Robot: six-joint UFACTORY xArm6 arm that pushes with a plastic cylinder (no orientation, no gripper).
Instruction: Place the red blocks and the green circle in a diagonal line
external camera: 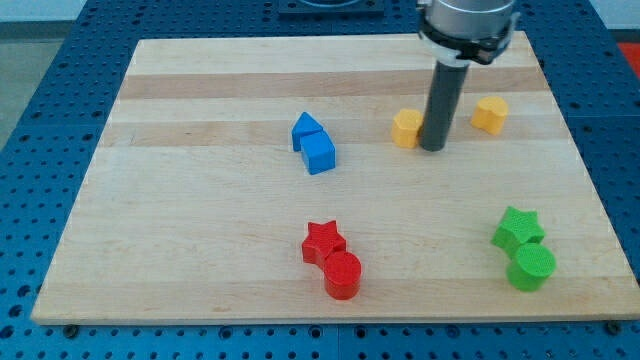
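A red star [323, 241] and a red cylinder [342, 274] touch each other near the view's bottom centre. A green circle block [531, 267] sits at the bottom right, touching a green star [518, 229] just above it. My tip [432, 147] stands near the view's top right, right beside a yellow block [407, 128] on its left. It is far from the red blocks and the green circle.
A second yellow block [490, 114] lies to the right of my tip. Two blue blocks, a triangular one [307, 130] and a cube [319, 154], touch near the centre. The wooden board [200, 220] ends close to the green blocks on the right.
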